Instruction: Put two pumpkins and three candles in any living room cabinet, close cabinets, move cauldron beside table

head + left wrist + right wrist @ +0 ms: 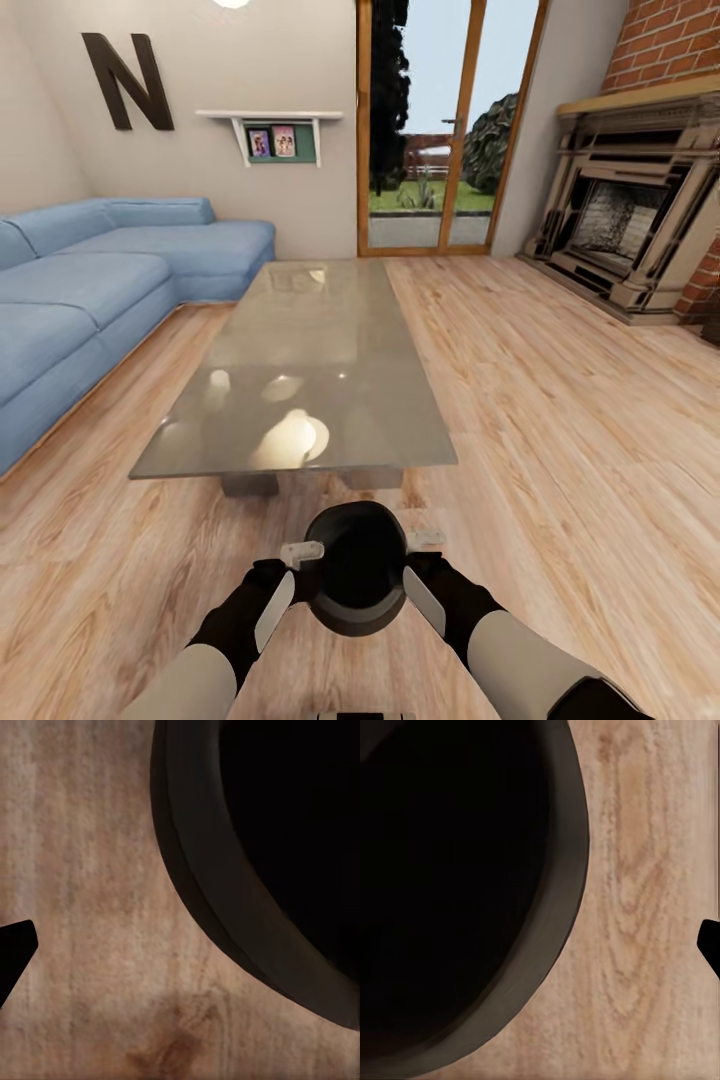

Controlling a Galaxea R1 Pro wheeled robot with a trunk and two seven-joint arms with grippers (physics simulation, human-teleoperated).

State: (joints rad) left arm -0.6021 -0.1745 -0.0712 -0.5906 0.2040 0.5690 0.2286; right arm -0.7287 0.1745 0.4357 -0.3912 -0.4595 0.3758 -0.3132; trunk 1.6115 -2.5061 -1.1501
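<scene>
Item: cauldron (357,570), small round black pot, mouth up, dark hollow showing; held between both arms just short of the near end of the table (300,370), and by appearance clear of the wooden floor (560,420), though contact with it cannot be ruled out. Left hand (290,580): pressed to the pot's left flank, pale finger (301,550) lying at the rim; whether it is clamped or merely bracing cannot be told. Right hand (420,575): same stance on the opposite flank, finger (426,540) at the rim; closure likewise cannot be told. Left wrist view: curved black wall of the pot (225,915) over floorboards (90,907). Right wrist view: the pot's hollow and rim (562,907) over floorboards (645,907). Table: long, low, glossy grey top, bare apart from reflections. Beyond the table on its left, a blue sofa (90,290); beyond it on the right, a fireplace (630,220); past its far end, a glazed door (440,130). Judged stage: cauldron being brought to rest beside the table. Risks: a two-sided squeeze on a round wall may slip if either arm eases, dropping or tipping the pot; pushing on too far could knock the pot against the table edge or legs; releasing from above the floor could let it roll away from the table
</scene>
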